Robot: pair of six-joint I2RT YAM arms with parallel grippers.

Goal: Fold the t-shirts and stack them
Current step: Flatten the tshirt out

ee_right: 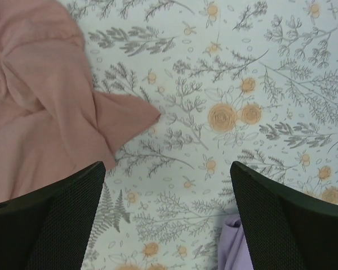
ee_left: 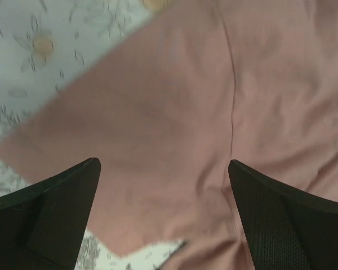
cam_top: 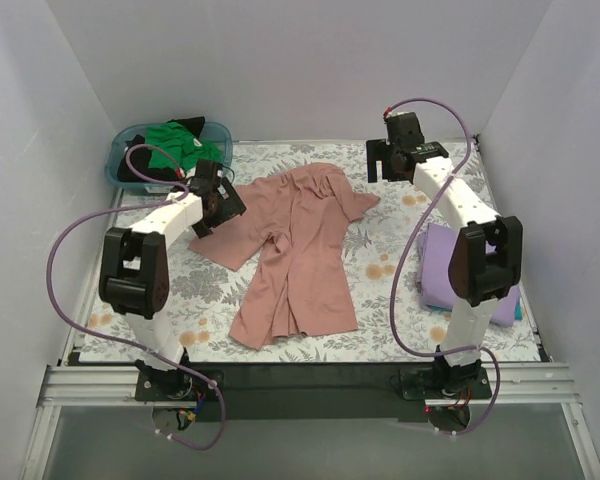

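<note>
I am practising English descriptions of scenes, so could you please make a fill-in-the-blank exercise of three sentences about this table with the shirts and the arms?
1. The teal plastic basket holds a black cloth t-shirt and a ____ one.
2. The folded lavender cloth t-shirt lies at the ____ side of the floral-patterned table cloth.
3. The left gripper hangs over the dusty pink cloth t-shirt with its jaws ____.
Missing words: green; right; open.

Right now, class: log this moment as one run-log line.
left gripper: open above pink t-shirt sleeve | right gripper: open above floral cloth | lavender t-shirt: right side | green t-shirt, black t-shirt: in basket
</note>
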